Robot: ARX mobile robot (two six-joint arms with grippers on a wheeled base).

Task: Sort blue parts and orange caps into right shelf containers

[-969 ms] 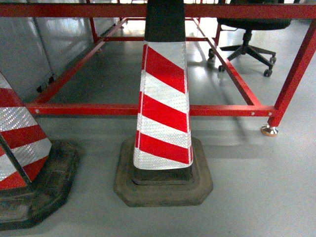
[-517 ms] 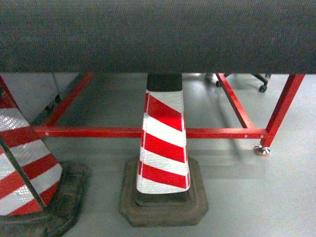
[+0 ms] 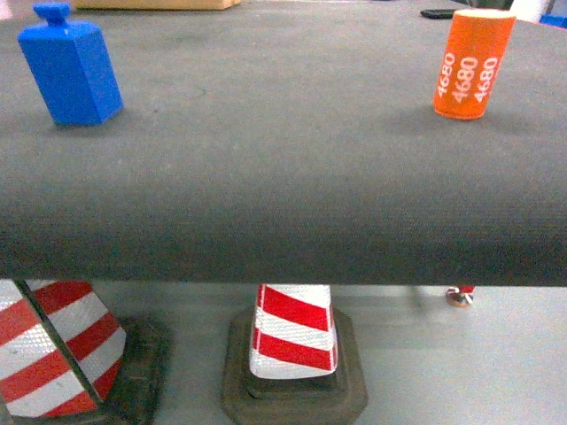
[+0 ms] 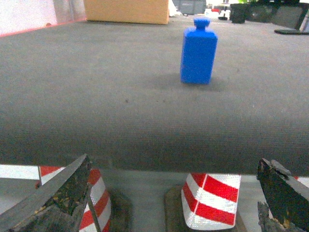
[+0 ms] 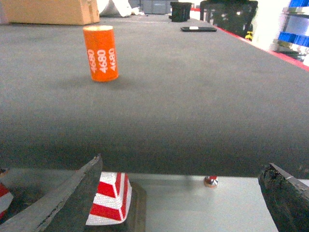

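Blue part (image 3: pixel 69 66): blocky plastic, knob on top, upright on the table's left.
Orange cap (image 3: pixel 473 64): cylinder printed "4680", upright at right, well apart.
Table (image 3: pixel 283 195): dark, felt-like mat.
Left gripper (image 4: pixel 169 198): fingers spread wide, empty.
Right gripper (image 5: pixel 178 203): fingers spread wide, empty.
Cones (image 3: pixel 294 329): red-white striped, below the table.

Three low forward views across one shared table (image 3: pixel 283 221).

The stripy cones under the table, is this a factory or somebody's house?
Probably a workshop or lab, not a house. Red-and-white traffic cones stand on a bare grey floor under a big dark work table, and a cardboard box sits at the back.
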